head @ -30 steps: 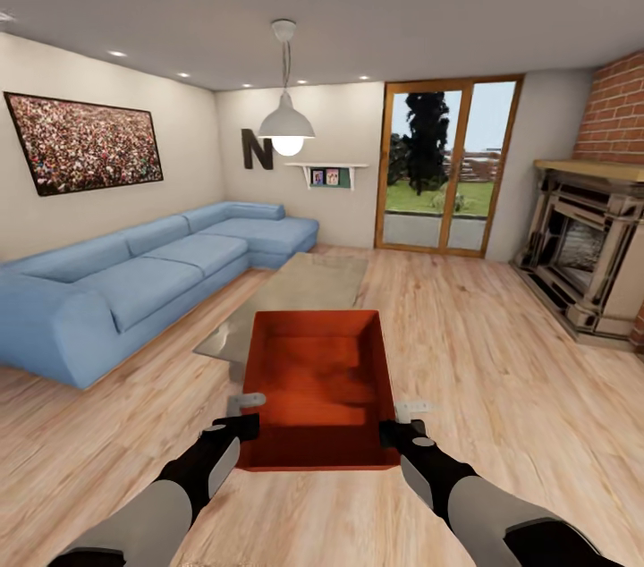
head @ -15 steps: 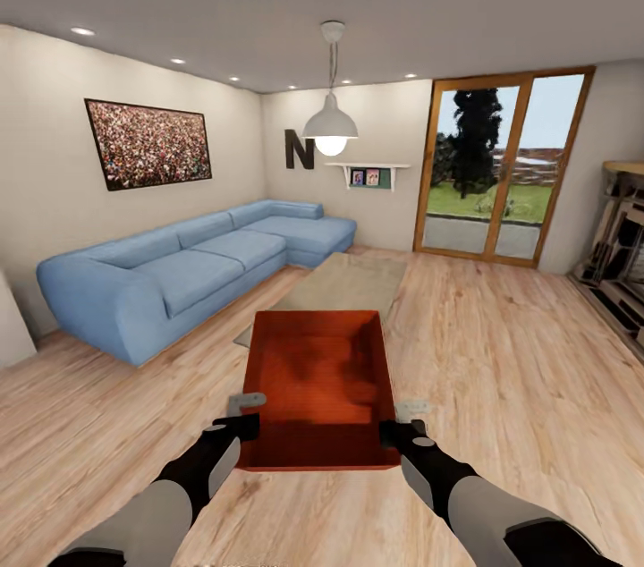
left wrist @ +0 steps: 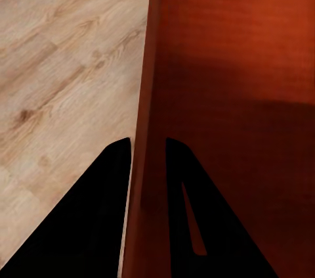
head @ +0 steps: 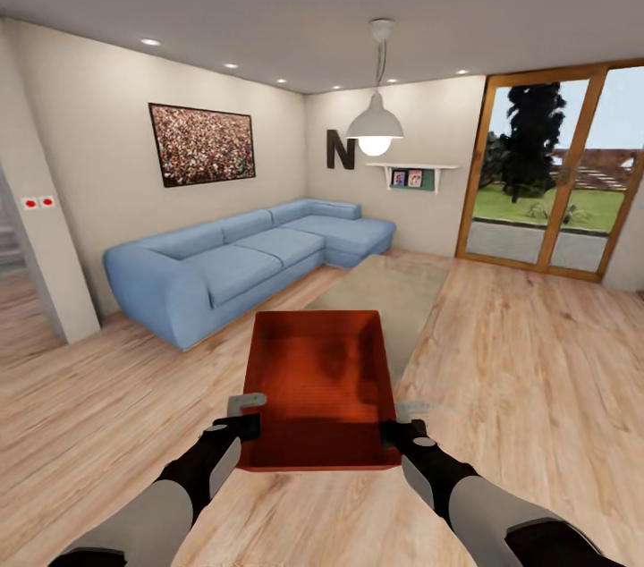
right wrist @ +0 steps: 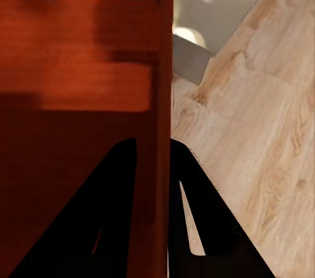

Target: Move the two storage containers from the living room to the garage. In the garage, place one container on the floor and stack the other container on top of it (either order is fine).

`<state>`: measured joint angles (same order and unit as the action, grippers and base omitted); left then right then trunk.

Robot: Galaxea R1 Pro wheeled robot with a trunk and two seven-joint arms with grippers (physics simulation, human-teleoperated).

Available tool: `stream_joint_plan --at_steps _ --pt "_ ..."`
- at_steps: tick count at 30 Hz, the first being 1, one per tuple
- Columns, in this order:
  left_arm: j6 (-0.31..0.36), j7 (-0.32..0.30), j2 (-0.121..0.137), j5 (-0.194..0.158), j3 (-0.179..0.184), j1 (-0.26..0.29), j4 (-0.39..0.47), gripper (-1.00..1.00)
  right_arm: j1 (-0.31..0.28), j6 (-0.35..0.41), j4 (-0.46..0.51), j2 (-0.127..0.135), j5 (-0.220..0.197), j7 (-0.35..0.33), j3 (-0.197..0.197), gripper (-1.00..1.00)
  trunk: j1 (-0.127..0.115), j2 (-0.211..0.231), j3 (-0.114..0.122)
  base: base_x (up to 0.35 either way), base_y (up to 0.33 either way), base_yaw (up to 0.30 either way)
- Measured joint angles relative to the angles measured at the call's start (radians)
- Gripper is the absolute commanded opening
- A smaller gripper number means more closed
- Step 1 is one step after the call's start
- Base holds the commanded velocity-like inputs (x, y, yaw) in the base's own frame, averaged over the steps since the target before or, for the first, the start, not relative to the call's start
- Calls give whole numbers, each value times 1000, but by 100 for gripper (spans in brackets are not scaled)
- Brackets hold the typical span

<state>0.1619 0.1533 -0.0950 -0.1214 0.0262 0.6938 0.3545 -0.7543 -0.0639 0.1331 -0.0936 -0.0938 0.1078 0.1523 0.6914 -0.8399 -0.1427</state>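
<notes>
Table (head: 394, 290) half hidden behind container (head: 319, 388)

A home living room: a blue corner sofa (head: 250, 267) on a light wood plank floor (head: 537, 352), a hanging lamp (head: 375, 122), a framed picture (head: 202, 145), a black letter N (head: 340, 149), glass garden doors (head: 559, 178), and perhaps a low table (head: 389, 294).

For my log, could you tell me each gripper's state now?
Left gripper: shut on the storage container wall.
Right gripper: shut on its opposite wall.
</notes>
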Motion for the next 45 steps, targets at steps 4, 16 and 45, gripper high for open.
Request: stream_joint_plan --at_steps 4,16,45 --pt "0 1 -1 0 0 0 0 -100 0 0 0 1 0 -1 0 -100 0 0 0 0 0 300" --pt "2 2 -1 0 1 0 2 -100 0 0 0 1 0 -2 -2 -100 0 0 0 0 0 300" --pt "0 1 0 -1 1 0 0 -100 0 0 0 0 0 -1 -1 -100 0 0 0 0 0 300"
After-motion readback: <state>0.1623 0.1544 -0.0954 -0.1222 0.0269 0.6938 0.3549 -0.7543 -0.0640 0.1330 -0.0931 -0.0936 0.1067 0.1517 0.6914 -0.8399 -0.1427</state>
